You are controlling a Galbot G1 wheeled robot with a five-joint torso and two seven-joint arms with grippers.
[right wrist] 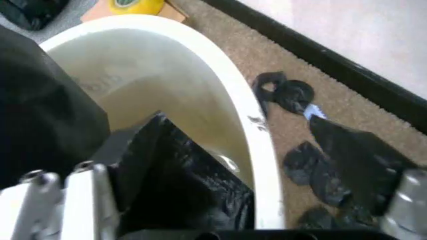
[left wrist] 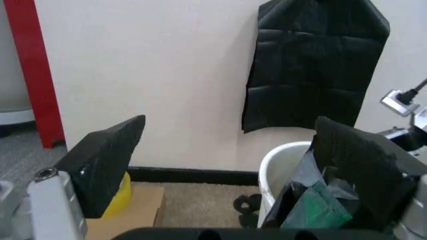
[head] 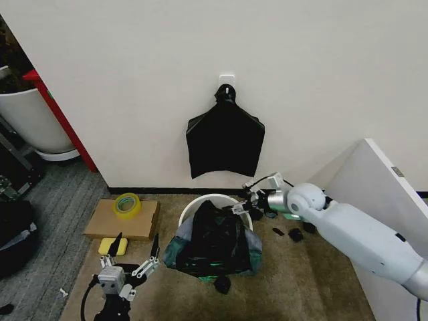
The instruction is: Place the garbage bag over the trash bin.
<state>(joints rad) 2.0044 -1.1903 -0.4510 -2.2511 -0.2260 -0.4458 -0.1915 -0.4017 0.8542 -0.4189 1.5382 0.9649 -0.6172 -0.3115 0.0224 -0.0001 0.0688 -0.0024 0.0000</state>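
1. Against the far wall, on the carpet: trash bin (head: 200, 202), garbage bag (head: 212, 244) draped over its near rim, far rim bare.
2. Right gripper (head: 246, 199) at the far-right rim; one finger inside, one outside, spread across the wall; clamping unclear.
3. Left gripper (head: 136, 249) open, idle, near-left.
4. Judgement: pull film outward over the bare lip, evenly, without tipping the bin.

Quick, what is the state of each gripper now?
Left gripper: open, empty, beside the bin.
Right gripper: open, straddling the bin's rim, one finger against the bag.
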